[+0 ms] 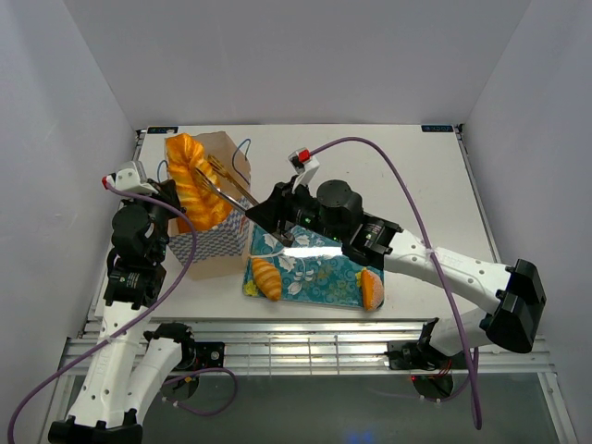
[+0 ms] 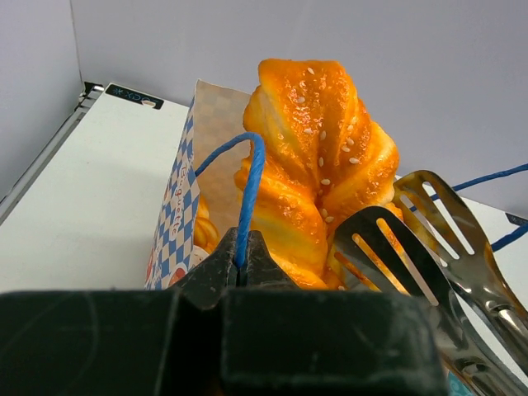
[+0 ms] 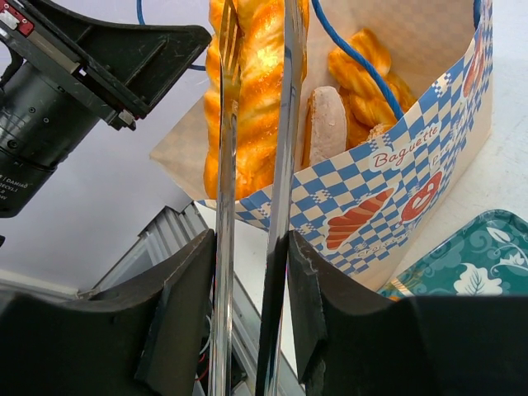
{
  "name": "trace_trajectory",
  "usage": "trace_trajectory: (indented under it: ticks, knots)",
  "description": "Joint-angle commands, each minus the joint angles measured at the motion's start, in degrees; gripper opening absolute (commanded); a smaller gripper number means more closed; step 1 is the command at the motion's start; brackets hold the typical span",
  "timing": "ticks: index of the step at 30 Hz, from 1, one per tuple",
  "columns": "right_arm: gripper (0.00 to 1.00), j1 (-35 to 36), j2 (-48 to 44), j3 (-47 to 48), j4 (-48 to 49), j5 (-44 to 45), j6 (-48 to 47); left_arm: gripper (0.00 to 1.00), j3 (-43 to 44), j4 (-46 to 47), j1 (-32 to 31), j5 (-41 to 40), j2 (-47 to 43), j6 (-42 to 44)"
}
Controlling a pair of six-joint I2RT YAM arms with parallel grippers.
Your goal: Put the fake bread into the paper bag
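The paper bag (image 1: 215, 242) stands upright at the table's left, checkered sides showing in the right wrist view (image 3: 388, 190). A long braided loaf (image 1: 194, 180) sticks up out of its mouth; it also shows in the left wrist view (image 2: 318, 165) and in the right wrist view (image 3: 256, 91). My left gripper (image 2: 239, 262) is shut on the bag's blue cord handle (image 2: 247, 190). My right gripper (image 3: 252, 272) is shut on metal tongs (image 3: 285, 124), whose slotted ends (image 2: 396, 247) flank the loaf. More bread (image 3: 367, 82) lies inside the bag. A croissant (image 1: 266, 277) and another pastry (image 1: 372, 289) lie on the tray.
A teal floral tray (image 1: 324, 276) lies right of the bag at the near edge. The bag's other blue handle (image 1: 242, 153) loops at its right side. White walls enclose the table on the left, back and right.
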Motion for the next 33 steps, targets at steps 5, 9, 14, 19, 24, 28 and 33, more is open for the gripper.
trace_trajectory:
  ticks: [5,9,14,19,24,28,33]
  knots:
    - [0.45,0.4,-3.9,1.4,3.0,0.4,0.0,0.00,0.0,0.2,-0.1,0.4,-0.5,0.3]
    - [0.45,0.4,-4.8,1.4,2.1,0.8,-0.2,0.00,0.0,0.2,-0.1,0.5,-0.5,0.3]
    - [0.47,0.4,-5.3,1.5,0.7,1.4,-0.5,0.00,-0.1,0.2,-0.2,0.5,-0.6,0.2]
    - [0.47,0.4,-5.3,1.2,-0.6,1.0,-0.4,0.00,-0.1,0.2,-0.2,0.4,-0.6,0.2]
    - [0.47,0.4,-6.1,0.6,-1.6,-0.1,-0.2,0.00,0.0,0.3,-0.2,0.3,-0.6,0.2]
    - [0.47,0.4,-7.5,1.5,-3.3,-1.7,-0.6,0.00,-0.1,0.2,-0.1,0.3,-0.5,0.3]
    - [0.47,0.3,-10.4,3.0,-7.6,-3.8,-3.8,0.00,-0.1,0.1,-0.2,0.2,-0.6,0.3]
